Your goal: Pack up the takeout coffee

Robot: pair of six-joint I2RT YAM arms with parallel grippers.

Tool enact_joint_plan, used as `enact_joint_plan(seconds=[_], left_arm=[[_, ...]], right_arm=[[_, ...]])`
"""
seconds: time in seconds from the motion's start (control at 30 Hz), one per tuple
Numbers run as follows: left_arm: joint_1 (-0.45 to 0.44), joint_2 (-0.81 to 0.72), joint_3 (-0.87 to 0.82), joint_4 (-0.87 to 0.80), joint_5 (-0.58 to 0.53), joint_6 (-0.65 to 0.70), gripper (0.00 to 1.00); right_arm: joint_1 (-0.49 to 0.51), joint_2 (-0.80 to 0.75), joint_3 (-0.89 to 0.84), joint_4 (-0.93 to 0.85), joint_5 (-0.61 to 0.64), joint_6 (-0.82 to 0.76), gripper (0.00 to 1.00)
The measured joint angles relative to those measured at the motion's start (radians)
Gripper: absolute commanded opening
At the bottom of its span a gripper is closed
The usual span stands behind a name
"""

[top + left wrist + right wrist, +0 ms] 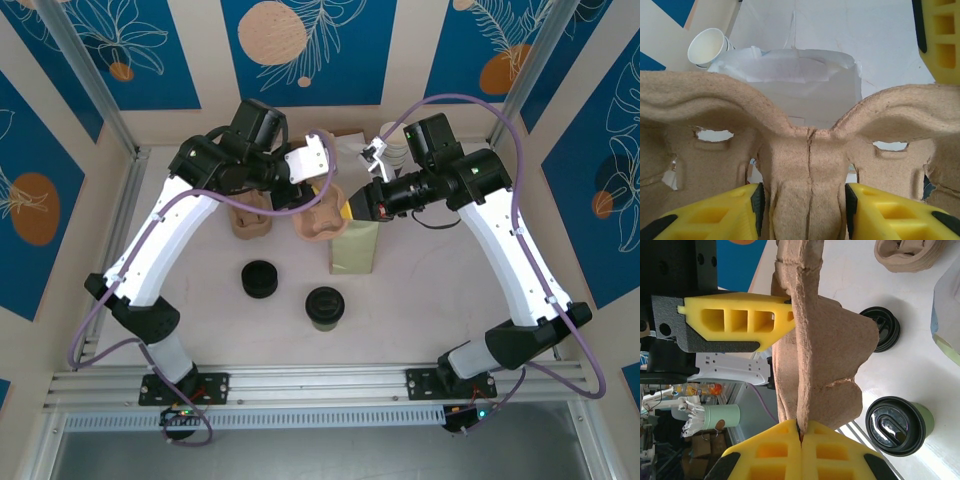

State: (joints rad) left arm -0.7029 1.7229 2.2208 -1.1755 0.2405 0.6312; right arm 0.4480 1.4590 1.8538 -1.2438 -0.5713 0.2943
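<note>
In the top view, a stack of spare carriers (250,221) sits left of centre on the tabletop (430,300), and below it lies a low pile of black lids (261,279). The left tool (804,210) reaches in from the left. In its own wrist view, its yellow fingers (725,220) stand open on both sides of the central rib of a brown pulp cup carrier (810,165), so it is open to a middling width around that carrier, not yet clamped on it. A crack runs down the rib. The takeout coffee (325,307) stands upright on the tabletop at lower centre of the top frame, just right of the black lids. It is below the held carrier and well apart from both tools. In the right wrist view it sits at lower right, black lid up. The carrier hangs above the tabletop at the centre of the top frame, held on edge. Just right of it stands a pale green paper bag (356,252), close beside the carrier. The right tool (800,432) comes in from the right, its jaws drawn fully together with a thin edge of the same carrier pinched between them. Cream cups (395,152) lie at upper centre-right, behind the right arm.
</note>
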Motion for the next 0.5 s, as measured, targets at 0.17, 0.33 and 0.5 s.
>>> enact_joint_plan(seconds=[0.17,0.33,0.5], left_arm=[[-0.001,0.001,0.0,0.0,0.002,0.0,0.45],[-0.001,0.002,0.0,0.0,0.002,0.0,0.38],[-0.001,0.011,0.0,0.0,0.005,0.0,0.33]], right_arm=[[0.0,0.001,0.0,-0.003,0.0,-0.003,0.0],[0.0,0.01,0.0,-0.005,0.0,-0.009,0.0],[0.0,0.013,0.0,-0.007,0.001,-0.016,0.0]])
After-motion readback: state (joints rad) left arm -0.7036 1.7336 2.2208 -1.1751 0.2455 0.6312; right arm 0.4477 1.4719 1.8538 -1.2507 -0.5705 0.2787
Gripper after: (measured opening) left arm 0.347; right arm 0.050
